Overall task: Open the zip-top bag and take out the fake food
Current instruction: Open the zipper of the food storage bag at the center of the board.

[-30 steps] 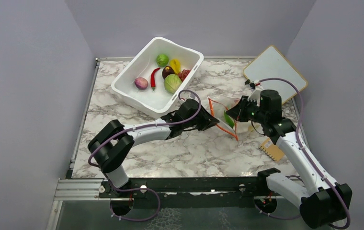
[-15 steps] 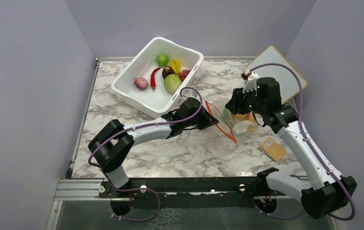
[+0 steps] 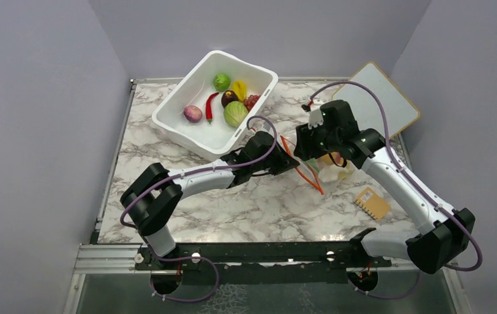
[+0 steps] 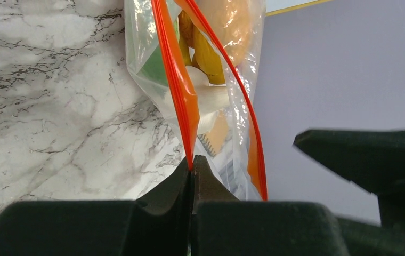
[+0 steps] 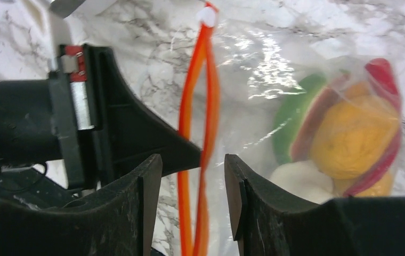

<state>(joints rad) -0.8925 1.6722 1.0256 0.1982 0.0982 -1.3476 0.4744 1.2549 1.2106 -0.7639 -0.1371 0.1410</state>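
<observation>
One white tub [image 3: 180, 134] holds seven toy pieces [image 3: 235, 114]: two green, and one each of yellow, dark purple, dark red, pale purple and a red chilli. There is one zip-top bag [image 5: 253, 64] of fake food [image 5: 349, 138] (pieces overlap behind the plastic, so no sure count), one white board [image 3: 380, 98] and one tan spiral-bound notebook [image 3: 372, 203]. Two grippers show: one left gripper [image 4: 192, 166], one right gripper [image 5: 192, 160].

Tbl [image 3: 233, 209]: tub [image 3: 179, 98], board [image 3: 380, 98], notebook [image 3: 372, 203], zip-top bag [image 3: 331, 173].

I work at a white marble-patterned counter [image 3: 252, 209], boxed in by plain lavender walls [image 3: 259, 29] on three sides, under even, soft light; a metal rail [image 3: 105, 258] edges its near side.
</observation>
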